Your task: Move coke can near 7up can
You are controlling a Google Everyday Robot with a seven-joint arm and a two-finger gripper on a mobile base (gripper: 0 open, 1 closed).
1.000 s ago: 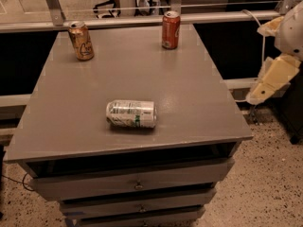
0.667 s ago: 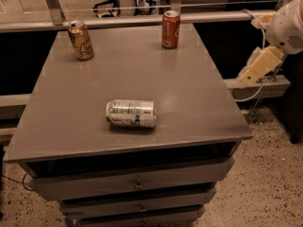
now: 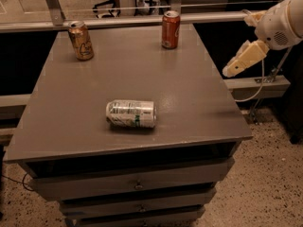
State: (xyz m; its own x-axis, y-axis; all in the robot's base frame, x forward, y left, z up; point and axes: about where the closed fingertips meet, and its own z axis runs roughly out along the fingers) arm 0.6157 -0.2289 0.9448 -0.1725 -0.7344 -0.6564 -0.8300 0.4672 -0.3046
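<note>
The coke can [image 3: 170, 30], red with a silver top, stands upright near the far edge of the grey table [image 3: 199, 108]. The 7up can [image 3: 131, 113], silvery-white with green print, lies on its side near the middle front of the table. My gripper [image 3: 240, 59] hangs in the air just off the table's right edge. It is to the right of the coke can and a little nearer to me, and it holds nothing that I can see.
A gold can [image 3: 81, 40] stands upright at the far left of the table. Drawers [image 3: 137, 186] run along the table's front. A rail [image 3: 118, 20] runs behind the table, and a cable [image 3: 251, 96] hangs at the right.
My gripper has moved left, closer to the table's right edge. The three cans have not moved.
</note>
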